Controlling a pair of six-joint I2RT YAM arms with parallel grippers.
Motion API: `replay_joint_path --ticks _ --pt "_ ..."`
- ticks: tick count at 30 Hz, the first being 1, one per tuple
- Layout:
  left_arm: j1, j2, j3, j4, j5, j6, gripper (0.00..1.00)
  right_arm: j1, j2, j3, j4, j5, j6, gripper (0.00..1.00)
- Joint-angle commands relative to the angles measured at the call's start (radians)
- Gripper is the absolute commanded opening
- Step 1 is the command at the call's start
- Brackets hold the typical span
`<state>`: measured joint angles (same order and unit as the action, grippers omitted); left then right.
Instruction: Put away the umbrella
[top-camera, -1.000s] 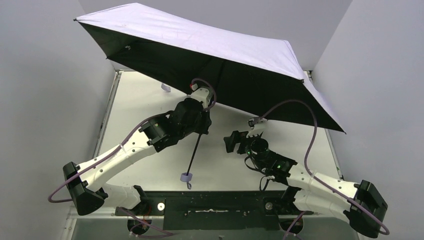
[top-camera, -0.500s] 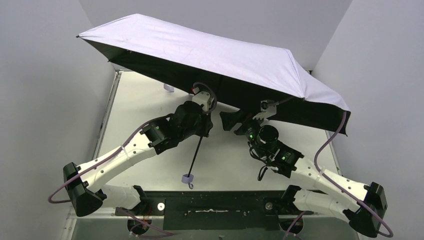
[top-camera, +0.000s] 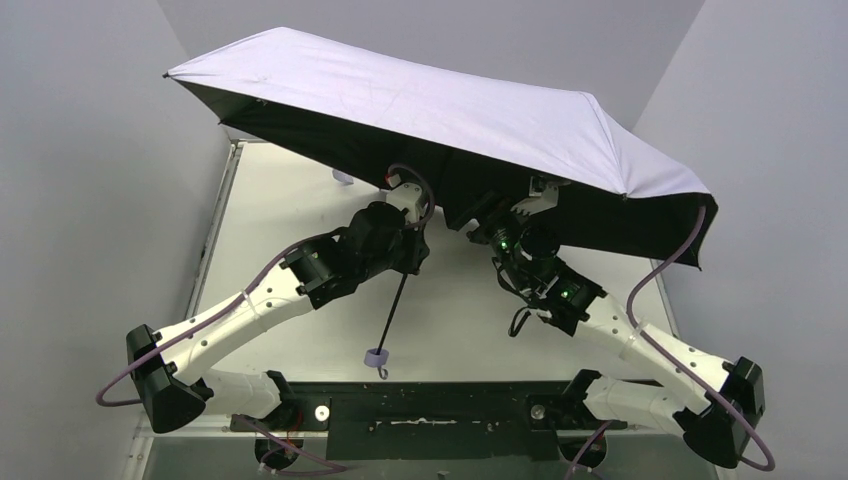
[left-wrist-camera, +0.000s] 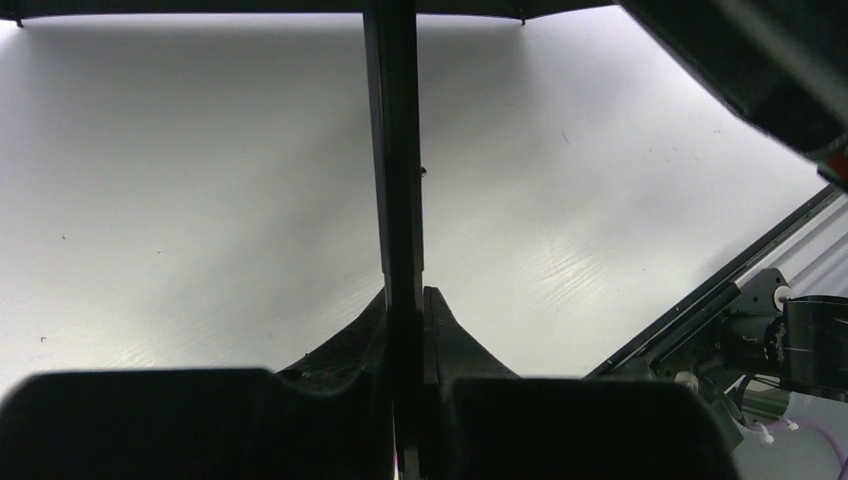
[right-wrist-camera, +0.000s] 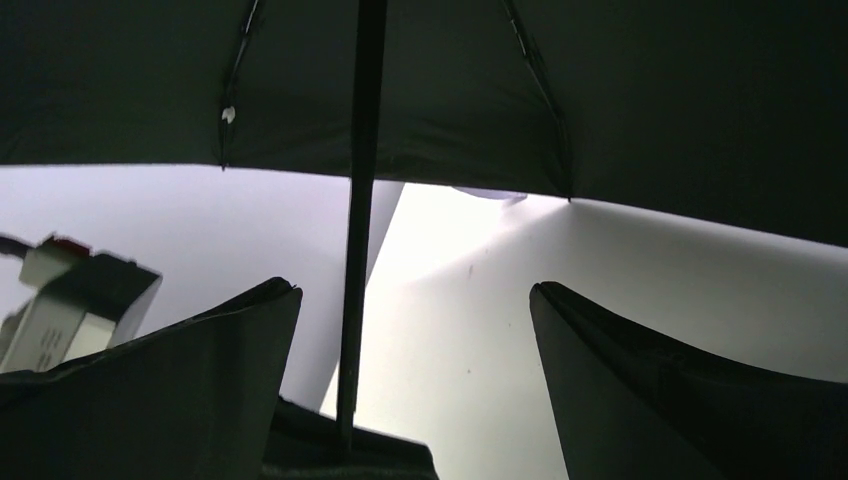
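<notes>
Umbrella (top-camera: 430, 110) overhangs the table (top-camera: 300, 190); right hand (right-wrist-camera: 415, 288) apparently just right of its shaft (top-camera: 392, 315).

White table top (top-camera: 290, 190) sits under the left claw (top-camera: 407, 263) and right claw (top-camera: 468, 216) — matte, with a few small dark specks ahead of the left claw in its wrist view. Grey walls box it in: left wall (top-camera: 80, 150) well out past the left claw, right wall (top-camera: 770, 110) well out past the right claw, back wall (top-camera: 450, 30) beyond both. Black base plate (top-camera: 450, 400) lies behind the claws at the near edge — metal trim strip (top-camera: 213, 235) runs along the table's left side.
</notes>
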<state>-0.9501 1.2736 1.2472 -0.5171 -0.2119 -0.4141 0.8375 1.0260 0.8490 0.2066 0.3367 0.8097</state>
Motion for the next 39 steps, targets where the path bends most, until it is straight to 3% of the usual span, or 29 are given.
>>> replay_joint_path --ticks 1,18,39 --pt "-0.016 -0.006 0.021 0.013 0.037 0.047 0.0 -0.058 0.031 0.085 0.101 -0.043 0.055 0.89" --pt "-0.045 0.016 0.039 -0.034 0.038 0.065 0.0 -0.223 0.233 0.29 0.139 -0.28 0.181 0.88" --pt "-0.057 0.023 0.036 -0.035 0.055 0.081 0.0 -0.269 0.364 0.413 0.113 -0.28 0.265 0.82"
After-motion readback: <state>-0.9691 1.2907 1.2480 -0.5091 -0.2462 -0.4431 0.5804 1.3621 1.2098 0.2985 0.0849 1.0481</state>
